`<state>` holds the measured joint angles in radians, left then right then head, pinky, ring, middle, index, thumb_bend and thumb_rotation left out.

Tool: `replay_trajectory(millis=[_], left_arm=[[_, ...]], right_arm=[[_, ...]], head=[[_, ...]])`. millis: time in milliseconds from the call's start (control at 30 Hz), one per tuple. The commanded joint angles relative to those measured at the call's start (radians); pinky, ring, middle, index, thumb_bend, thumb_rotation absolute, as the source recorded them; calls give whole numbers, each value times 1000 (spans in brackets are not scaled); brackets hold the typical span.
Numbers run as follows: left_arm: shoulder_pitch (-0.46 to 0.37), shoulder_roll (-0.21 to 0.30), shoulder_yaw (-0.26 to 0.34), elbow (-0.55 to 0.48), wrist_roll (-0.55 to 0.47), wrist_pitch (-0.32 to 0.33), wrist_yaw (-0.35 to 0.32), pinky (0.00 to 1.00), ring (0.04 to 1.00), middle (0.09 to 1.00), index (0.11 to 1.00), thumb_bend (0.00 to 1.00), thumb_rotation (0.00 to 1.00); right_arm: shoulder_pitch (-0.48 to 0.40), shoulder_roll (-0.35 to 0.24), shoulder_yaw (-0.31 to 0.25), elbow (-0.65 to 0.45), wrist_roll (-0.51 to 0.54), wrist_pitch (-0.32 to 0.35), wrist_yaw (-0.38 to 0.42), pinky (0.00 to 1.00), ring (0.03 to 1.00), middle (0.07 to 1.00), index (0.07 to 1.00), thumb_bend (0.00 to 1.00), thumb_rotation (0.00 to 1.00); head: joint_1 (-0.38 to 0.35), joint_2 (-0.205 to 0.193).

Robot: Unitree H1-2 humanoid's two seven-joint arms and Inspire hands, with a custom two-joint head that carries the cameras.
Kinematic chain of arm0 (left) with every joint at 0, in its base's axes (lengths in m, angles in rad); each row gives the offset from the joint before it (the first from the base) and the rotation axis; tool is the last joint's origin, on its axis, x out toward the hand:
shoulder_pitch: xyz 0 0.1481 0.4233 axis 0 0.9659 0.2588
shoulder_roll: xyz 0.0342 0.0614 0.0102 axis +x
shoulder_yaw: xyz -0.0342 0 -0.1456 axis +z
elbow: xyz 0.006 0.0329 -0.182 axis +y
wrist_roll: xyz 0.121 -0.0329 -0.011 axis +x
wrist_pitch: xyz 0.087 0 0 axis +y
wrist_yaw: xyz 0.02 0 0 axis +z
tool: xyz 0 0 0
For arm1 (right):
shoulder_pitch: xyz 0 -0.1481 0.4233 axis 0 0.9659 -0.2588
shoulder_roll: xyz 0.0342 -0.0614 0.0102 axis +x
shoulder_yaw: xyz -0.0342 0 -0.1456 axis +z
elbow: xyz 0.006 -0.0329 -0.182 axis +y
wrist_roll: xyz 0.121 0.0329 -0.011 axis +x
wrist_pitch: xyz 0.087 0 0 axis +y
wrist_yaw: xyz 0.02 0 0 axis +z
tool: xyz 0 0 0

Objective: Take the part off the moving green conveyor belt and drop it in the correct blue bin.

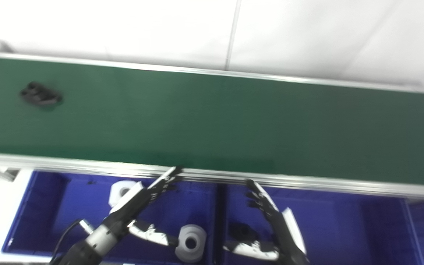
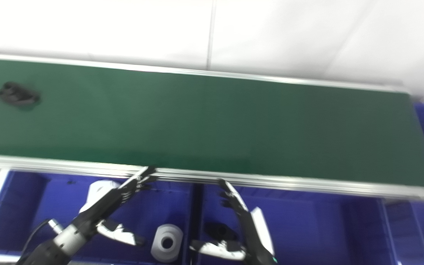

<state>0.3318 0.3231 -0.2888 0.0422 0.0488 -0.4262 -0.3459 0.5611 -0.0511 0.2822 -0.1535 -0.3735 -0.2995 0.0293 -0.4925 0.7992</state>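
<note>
Black part (image 1: 41, 95): seen lying far left on the green conveyor belt (image 1: 212, 121), touched by nothing.
Left hand (image 1: 138, 200): held spread over the left blue bin (image 1: 42, 206), nothing gripped.
Right hand (image 1: 271, 224): held spread over the right blue bin (image 1: 344, 228), nothing gripped.
White parts (image 1: 191, 243): two are seen in the left bin.
Dark part (image 1: 243, 232): seen in the right bin.

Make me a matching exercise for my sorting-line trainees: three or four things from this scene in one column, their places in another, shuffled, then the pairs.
Things
1. black part
2. white parts
3. dark part
4. left hand

Places
A. in the right blue bin
B. on the green conveyor belt, far left
C. open, over the left blue bin
D. lying in the left blue bin

Pairs: 1-B, 2-D, 3-A, 4-C
</note>
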Motion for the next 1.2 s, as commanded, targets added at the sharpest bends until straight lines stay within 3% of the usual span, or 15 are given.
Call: replay_trajectory(millis=[0,633,900,1067,1133,1167], left_arm=[[-8,14,10,-14,-22,-43,-6,911,978,1000,989,783,344],[-13,3,15,-17,-9,-42,-17,880,958,991,961,800,293],[-14,-5,-13,-29,43,-43,-4,877,960,1000,974,791,301],[18,-37,-53,-78,109,-41,14,935,985,1000,993,806,343],[18,-46,-69,-68,132,-38,16,919,985,1000,996,805,341],[16,-52,-76,-54,138,-39,22,916,984,1000,997,805,338]], right_arm=[[4,9,0,-26,-19,18,-16,804,870,916,932,952,432],[5,-5,-9,-34,-11,24,-12,833,901,937,933,941,410],[5,-38,-17,-16,79,-23,-7,846,909,940,943,946,365],[15,-68,-33,-2,136,-45,1,866,918,948,959,926,340],[18,-82,-39,14,164,-61,7,845,906,948,960,913,320],[18,-90,-43,32,176,-79,7,843,904,948,960,911,317]], head=[[1,1],[132,-1],[215,-5],[385,-56],[458,-89],[520,-125]])
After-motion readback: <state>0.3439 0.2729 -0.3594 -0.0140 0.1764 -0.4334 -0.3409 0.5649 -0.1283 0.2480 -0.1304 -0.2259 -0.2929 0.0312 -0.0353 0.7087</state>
